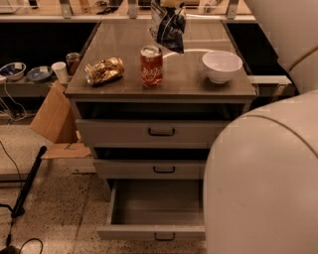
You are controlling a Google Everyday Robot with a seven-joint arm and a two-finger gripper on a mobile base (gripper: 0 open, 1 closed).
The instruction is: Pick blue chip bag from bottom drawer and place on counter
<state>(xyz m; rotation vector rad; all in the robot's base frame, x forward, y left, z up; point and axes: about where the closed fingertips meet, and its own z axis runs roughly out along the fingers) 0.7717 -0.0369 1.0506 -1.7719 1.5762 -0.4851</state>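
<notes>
The blue chip bag (168,27) hangs crumpled over the back middle of the counter (124,44), behind the red can. My gripper (167,3) is at the top edge of the view, right above the bag and shut on its top; most of it is cut off. The bottom drawer (158,208) is pulled out and its visible inside is empty; its right end is hidden behind my pale arm (263,178).
On the counter stand a red soda can (151,65), a golden can on its side and a white bowl (221,65). The two upper drawers (159,132) are partly open. A cardboard box (54,119) and a black pole (27,183) lie at the left.
</notes>
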